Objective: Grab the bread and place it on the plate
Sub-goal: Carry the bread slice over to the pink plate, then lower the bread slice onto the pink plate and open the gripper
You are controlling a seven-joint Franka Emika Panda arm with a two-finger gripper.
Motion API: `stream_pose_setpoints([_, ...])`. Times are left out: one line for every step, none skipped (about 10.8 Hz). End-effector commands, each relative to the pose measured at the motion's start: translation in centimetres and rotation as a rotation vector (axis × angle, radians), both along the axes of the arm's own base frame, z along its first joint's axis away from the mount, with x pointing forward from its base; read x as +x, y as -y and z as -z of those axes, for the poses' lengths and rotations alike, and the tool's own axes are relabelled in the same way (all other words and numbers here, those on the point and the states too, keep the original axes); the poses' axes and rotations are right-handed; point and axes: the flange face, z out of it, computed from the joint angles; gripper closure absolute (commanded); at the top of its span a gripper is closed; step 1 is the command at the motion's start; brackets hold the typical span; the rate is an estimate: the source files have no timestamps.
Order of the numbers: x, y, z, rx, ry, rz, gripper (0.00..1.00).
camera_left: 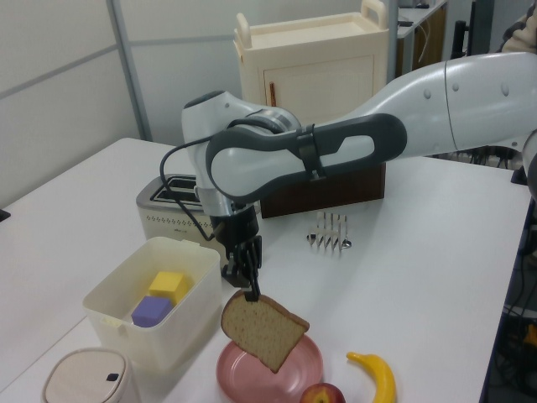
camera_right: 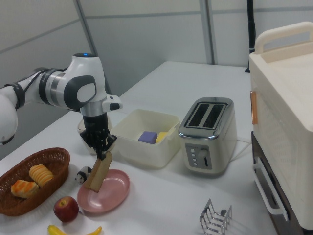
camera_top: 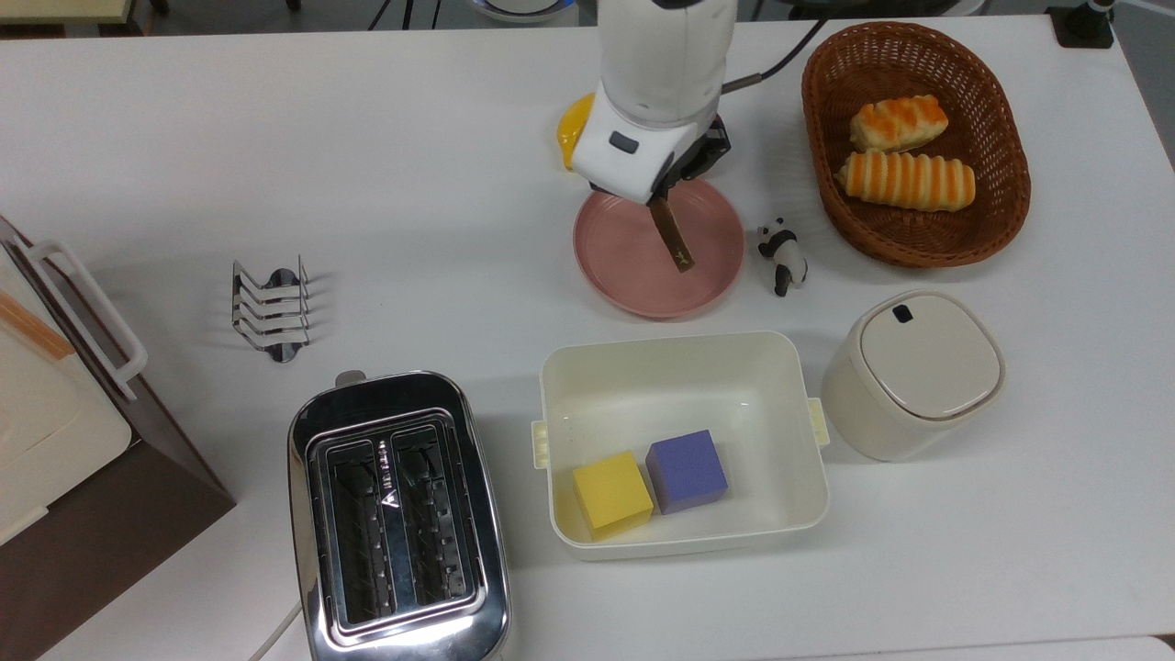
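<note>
Right now the black two-finger end effector (camera_left: pixel 251 294) is pinching the top crust of the flat grey-brown wholemeal bread slice (camera_left: pixel 263 331), which is hanging on edge over the round pink plate (camera_top: pixel 613 248), just above its surface. Hanging this way, the slice is likely to topple sideways on release and land partly over the rim, perhaps against the small panda figurine (camera_top: pixel 781 254) at the plate's right in the top view. The left view is showing the slice's broad face; the top view is showing a thin brown edge (camera_top: pixel 673 238), but confirming it is sitting over the plate's middle.
</note>
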Motion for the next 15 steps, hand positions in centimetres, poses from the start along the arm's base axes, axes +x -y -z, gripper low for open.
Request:
stream_pose_setpoints([-0.6, -1.7, 1.9, -0.015, -0.042, -0.047, 1.00])
stream_pose_setpoints([-0.6, -2.2, 2.4, -0.015, -0.050, -0.053, 1.00])
stream_pose_setpoints([-0.8, -2.6, 2.5, -0.016, -0.052, -0.061, 1.00])
stream_pose_setpoints([-0.8, -2.8, 2.5, -0.016, -0.052, -0.064, 1.00])
stream_pose_setpoints([-0.9, -3.2, 2.5, -0.016, -0.050, -0.070, 1.00])
stream_pose_setpoints([-0.9, -3.4, 2.3, -0.013, -0.048, -0.069, 1.00])
stream_pose_setpoints([-0.9, -3.5, 2.0, -0.011, -0.044, -0.069, 1.00])
stream_pose_setpoints([-1.0, -4.2, 1.9, -0.004, -0.043, -0.078, 1.00])
stream_pose_setpoints([-1.1, -4.4, 1.9, -0.002, -0.043, -0.084, 1.00])
stream_pose_setpoints([-1.1, -4.4, 1.8, -0.001, -0.041, -0.084, 1.00])
stream_pose_setpoints([-1.1, -4.4, 1.6, 0.004, -0.040, -0.081, 1.00])
stream_pose_setpoints([-1.2, -4.6, 1.7, 0.005, -0.042, -0.082, 1.00])
stream_pose_setpoints([-1.2, -4.7, 1.9, 0.005, -0.043, -0.084, 1.00])
stream_pose_setpoints([-1.2, -4.6, 2.1, 0.004, -0.047, -0.087, 0.98])
stream_pose_setpoints([-1.1, -4.5, 2.2, 0.002, -0.048, -0.089, 0.82])
